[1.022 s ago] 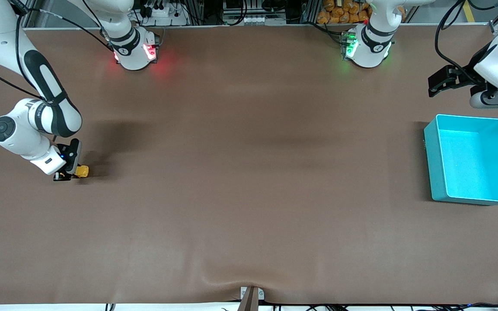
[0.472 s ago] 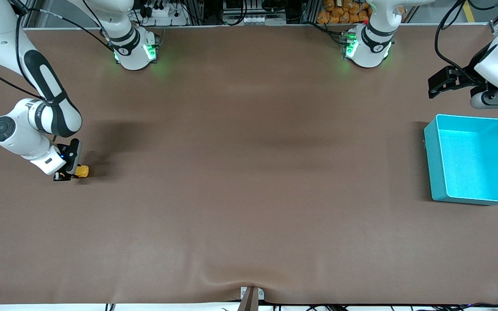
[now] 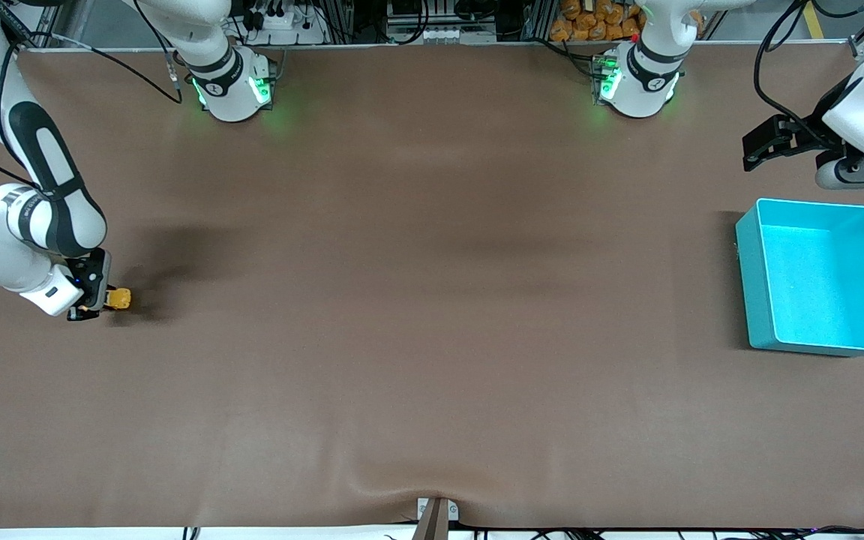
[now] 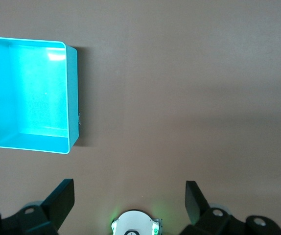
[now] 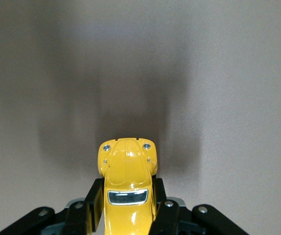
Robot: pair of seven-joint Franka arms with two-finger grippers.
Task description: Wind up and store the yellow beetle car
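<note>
Low, right gripper (image 3: 94,306) clamps yellow beetle car (image 3: 118,299) on table; left gripper (image 4: 129,196) spread, waiting.

Broad brown table (image 3: 432,315) lay bare across the middle, open to passage from one end to the other. Only obstacle toward the left arm's end: teal bin (image 3: 818,274), upright, open-topped, walls raised. Toward the right arm's end, right gripper (image 3: 94,306) low at the tabletop, clamped on yellow beetle car (image 3: 118,298). Left gripper (image 3: 758,146) parked high, clear of the bin, fingers spread.
</note>
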